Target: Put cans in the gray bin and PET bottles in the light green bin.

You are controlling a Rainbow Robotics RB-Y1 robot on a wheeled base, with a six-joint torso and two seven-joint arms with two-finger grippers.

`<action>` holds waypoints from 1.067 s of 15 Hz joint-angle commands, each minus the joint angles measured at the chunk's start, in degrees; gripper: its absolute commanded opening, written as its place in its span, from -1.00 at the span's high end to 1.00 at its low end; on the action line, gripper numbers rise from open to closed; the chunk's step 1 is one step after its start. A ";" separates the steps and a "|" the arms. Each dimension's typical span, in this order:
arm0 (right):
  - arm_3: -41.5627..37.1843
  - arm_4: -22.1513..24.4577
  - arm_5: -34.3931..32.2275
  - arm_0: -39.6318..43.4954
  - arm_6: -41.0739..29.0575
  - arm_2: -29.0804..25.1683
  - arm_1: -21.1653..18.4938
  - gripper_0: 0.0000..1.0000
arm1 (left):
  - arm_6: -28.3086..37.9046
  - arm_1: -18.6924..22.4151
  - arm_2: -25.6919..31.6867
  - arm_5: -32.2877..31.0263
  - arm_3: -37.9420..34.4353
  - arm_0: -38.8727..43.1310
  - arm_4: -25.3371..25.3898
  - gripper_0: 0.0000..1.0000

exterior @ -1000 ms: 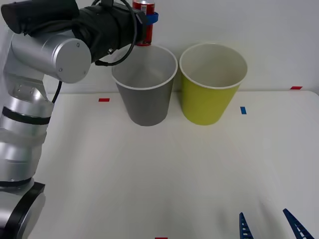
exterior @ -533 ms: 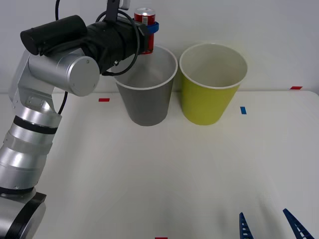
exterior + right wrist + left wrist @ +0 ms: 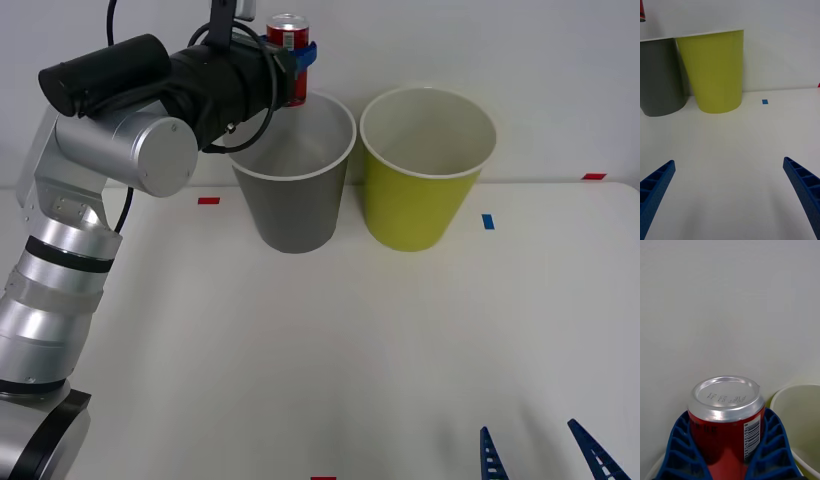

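Observation:
A small red can (image 3: 289, 38) with a silver end is held upright in my left gripper (image 3: 297, 52), which is starting to open above the back left rim of the gray bin (image 3: 293, 190). From the left wrist, the can (image 3: 726, 420) sits between the blue fingers (image 3: 677, 450), with the light green bin's rim (image 3: 797, 420) beyond. The light green bin (image 3: 425, 180) stands just right of the gray one. My right gripper (image 3: 540, 455) is open low at the table's near right edge, its fingers (image 3: 655, 187) wide apart, facing the gray bin (image 3: 658, 75) and the light green bin (image 3: 713, 71).
Small red tape marks (image 3: 208, 200) and a blue tape mark (image 3: 488, 221) lie on the white table (image 3: 330, 350). A white wall stands close behind the bins.
The left arm swung and lowered the can slightly over the last second, keeping it over the gray bin's back rim. The right gripper has not moved.

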 commanded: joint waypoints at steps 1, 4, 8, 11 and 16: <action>0.00 0.00 0.00 0.00 0.00 0.00 0.00 -1.00 | 0.14 0.60 0.02 0.08 -0.02 -0.20 0.15 -1.00; 0.00 0.00 0.00 0.00 0.00 0.00 0.00 -1.00 | 0.05 0.87 0.02 0.08 -0.02 -0.20 0.50 -1.00; 0.00 0.00 0.00 0.00 0.00 0.00 0.00 -1.00 | 0.23 1.48 0.02 0.17 -0.10 -0.20 1.11 -1.00; 0.00 0.00 0.00 0.00 0.00 0.00 0.00 -1.00 | 0.31 1.57 0.02 0.17 -0.19 -0.20 1.29 -1.00; 0.00 0.00 0.00 0.00 0.00 0.00 0.00 -1.00 | 0.84 1.92 3.19 12.74 -7.22 -0.12 1.64 -1.00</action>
